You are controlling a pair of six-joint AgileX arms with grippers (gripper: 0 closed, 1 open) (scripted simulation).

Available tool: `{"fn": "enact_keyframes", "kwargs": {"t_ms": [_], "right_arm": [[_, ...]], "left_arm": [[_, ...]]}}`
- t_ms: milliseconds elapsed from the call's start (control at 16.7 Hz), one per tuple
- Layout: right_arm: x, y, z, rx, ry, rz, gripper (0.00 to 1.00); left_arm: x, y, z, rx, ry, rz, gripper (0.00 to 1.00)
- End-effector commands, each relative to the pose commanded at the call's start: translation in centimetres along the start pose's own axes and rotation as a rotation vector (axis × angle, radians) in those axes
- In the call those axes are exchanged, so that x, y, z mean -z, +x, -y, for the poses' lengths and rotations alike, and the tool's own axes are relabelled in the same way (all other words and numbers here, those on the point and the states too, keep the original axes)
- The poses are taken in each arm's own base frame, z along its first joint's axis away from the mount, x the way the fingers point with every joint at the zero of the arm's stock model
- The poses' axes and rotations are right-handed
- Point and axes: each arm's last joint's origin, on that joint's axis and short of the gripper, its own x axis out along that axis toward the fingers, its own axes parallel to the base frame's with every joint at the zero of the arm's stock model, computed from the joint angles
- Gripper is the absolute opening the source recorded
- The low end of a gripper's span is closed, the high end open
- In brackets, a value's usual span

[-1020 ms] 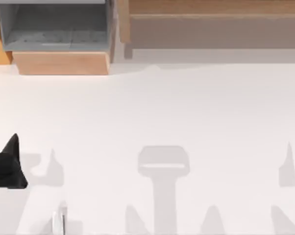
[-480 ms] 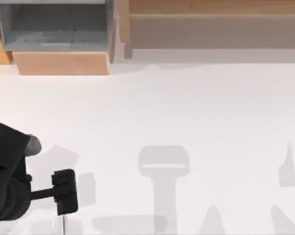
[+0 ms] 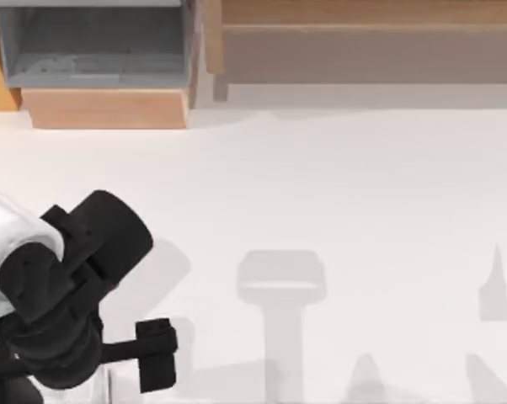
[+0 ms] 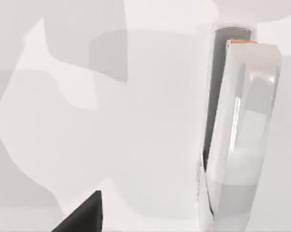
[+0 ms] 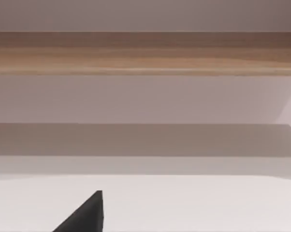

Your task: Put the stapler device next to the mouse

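Observation:
A white stapler (image 4: 238,130) with a dark underside and an orange tip lies on the white table, close below my left wrist camera. One black fingertip (image 4: 82,217) of my left gripper shows beside it, apart from it. In the top view my left arm (image 3: 68,286) hangs over the table's lower left corner, its black end block (image 3: 157,355) pointing right. A black fingertip (image 5: 85,215) of my right gripper shows low over the table, facing the wooden shelf. The mouse is out of view.
A wooden cabinet with an open grey drawer (image 3: 98,50) stands at the back left. A long wooden shelf (image 3: 363,17) runs along the back right. Arm shadows fall across the white table (image 3: 338,185).
My left arm has swung in from the left edge and now reaches farther right and higher over the table's lower left corner.

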Motion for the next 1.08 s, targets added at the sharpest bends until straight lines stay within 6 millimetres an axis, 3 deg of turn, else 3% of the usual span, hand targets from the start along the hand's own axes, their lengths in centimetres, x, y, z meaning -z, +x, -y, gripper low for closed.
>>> {"fn": "enact_keyframes", "kwargs": {"t_ms": [360,780,1080], "right_arm": [[0.0,0.0,0.0,0.0,0.0,0.0,1.0],[0.0,0.0,0.0,0.0,0.0,0.0,1.0],[0.0,0.0,0.0,0.0,0.0,0.0,1.0]], "left_arm": [[0.0,0.1,0.0,-0.002,-0.003,-0.002,1.0],[-0.1,4.5,0.1,0.001,0.0,0.001,1.0],[0.0,5.0,0.0,-0.003,0.0,-0.003,1.0]]}}
